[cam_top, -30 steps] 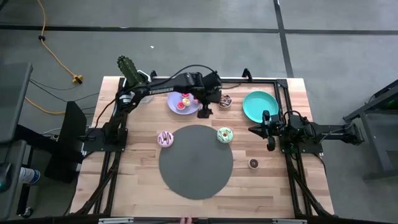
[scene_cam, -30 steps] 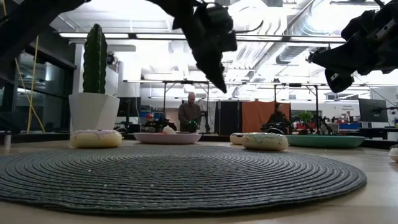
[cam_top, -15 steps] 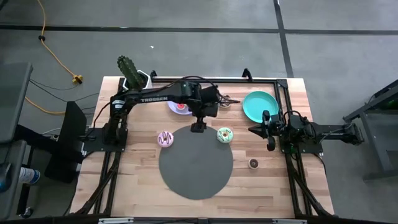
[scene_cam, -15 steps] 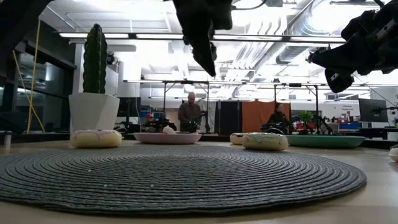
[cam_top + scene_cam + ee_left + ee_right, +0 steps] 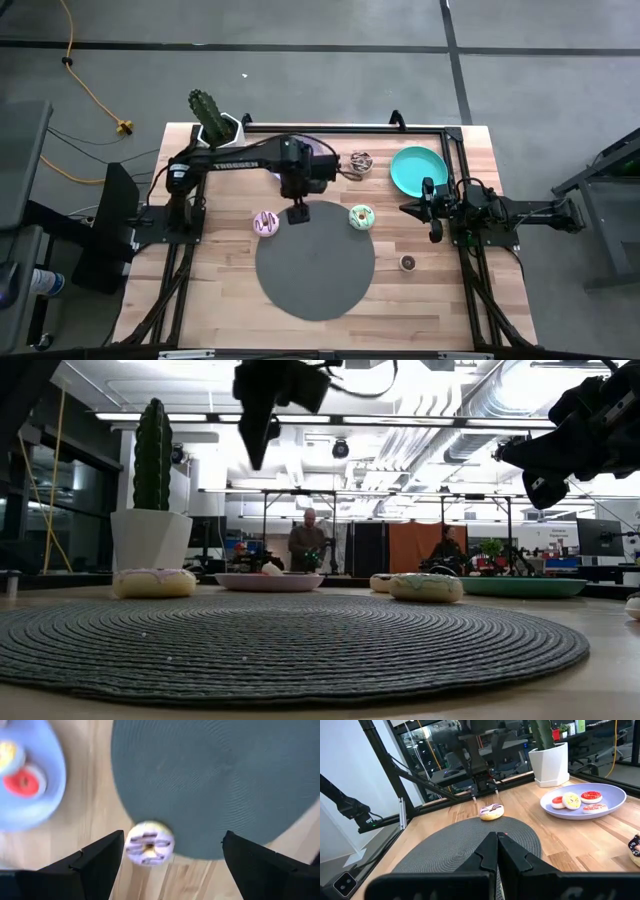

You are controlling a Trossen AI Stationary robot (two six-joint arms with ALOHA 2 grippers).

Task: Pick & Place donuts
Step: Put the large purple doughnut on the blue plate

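My left gripper (image 5: 298,212), fingers spread wide and empty, hovers over the edge of the dark grey round woven mat (image 5: 315,262), just beside the white-and-purple sprinkled ring donut (image 5: 265,223). My right gripper (image 5: 436,232) waits pressed together near the teal plate (image 5: 417,169).

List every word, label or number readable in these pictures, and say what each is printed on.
"TROSSEN": white letters along the left arm, high view.
Nothing else is legible: the donuts, plates, mat and cactus pot carry no text, and any signs in the room behind the table are too small to read.
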